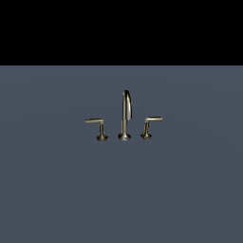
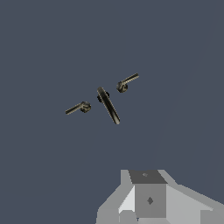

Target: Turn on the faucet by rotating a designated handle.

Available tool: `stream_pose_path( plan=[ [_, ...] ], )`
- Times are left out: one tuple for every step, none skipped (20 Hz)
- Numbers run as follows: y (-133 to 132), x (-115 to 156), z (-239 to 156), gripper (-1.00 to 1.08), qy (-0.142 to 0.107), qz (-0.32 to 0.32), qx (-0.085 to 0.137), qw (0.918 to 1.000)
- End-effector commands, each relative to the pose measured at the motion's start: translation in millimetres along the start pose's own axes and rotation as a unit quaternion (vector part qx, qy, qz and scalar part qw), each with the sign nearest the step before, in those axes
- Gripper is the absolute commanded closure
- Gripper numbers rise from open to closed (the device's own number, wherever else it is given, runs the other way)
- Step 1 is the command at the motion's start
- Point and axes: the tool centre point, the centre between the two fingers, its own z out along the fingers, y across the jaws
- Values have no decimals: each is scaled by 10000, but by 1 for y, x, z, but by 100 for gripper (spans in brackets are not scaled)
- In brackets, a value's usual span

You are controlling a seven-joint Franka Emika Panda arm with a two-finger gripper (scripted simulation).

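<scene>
Gripper (image 2: 131,216): its pale grey fingers and dark tips are seen at the edge of the wrist view, but whether it is spread or pressed together cannot be told, and nothing is seen held; it is not seen in the exterior view
Faucet (image 1: 126,114): a small brass-grey set, well apart from the gripper and far below it, seen from above in the wrist view
Spout (image 2: 108,105): tall, thin and arched, standing between the two levers
Designated handle (image 1: 148,127): a short post on a flared base, its thin lever (image 2: 128,82) pointing away from the spout, toward the exterior view's right; untouched, well apart from the gripper
Other handle (image 1: 98,128): the mirror-image lever, on the far side of the spout from the designated one
Risk: the two levers look alike, so the wrong one could be approached; the lever is thin, so it could be slipped past or missed; the spout stands close by and could be struck on the way down
Surface (image 1: 121,190): flat, plain slate-blue, unmarked
Room: a black band is shown above the surface in the exterior view; nothing else can be made out
</scene>
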Motion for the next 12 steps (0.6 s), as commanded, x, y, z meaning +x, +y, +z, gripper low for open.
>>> stream_pose_path(
  plan=[
    [-2, 21, 16, 108, -1, 366, 0, 9993],
    [-3, 29, 22, 108, -2, 510, 0, 9987],
    [-3, 37, 29, 108, -4, 653, 0, 9979],
    [-4, 45, 36, 108, -5, 796, -1, 9968],
    [-4, 52, 43, 108, -7, 939, -1, 9956],
    [-4, 60, 50, 108, -8, 1082, -1, 9941],
    [-4, 67, 58, 108, -10, 1224, -2, 9925],
    [-4, 75, 66, 108, -11, 1366, -2, 9906],
    [-4, 82, 73, 108, -12, 1508, -2, 9886],
    [-4, 89, 82, 108, -14, 1650, -3, 9863],
    [-4, 96, 90, 108, -15, 1791, -3, 9838],
    [-3, 103, 98, 108, -17, 1932, -3, 9812]
  ],
)
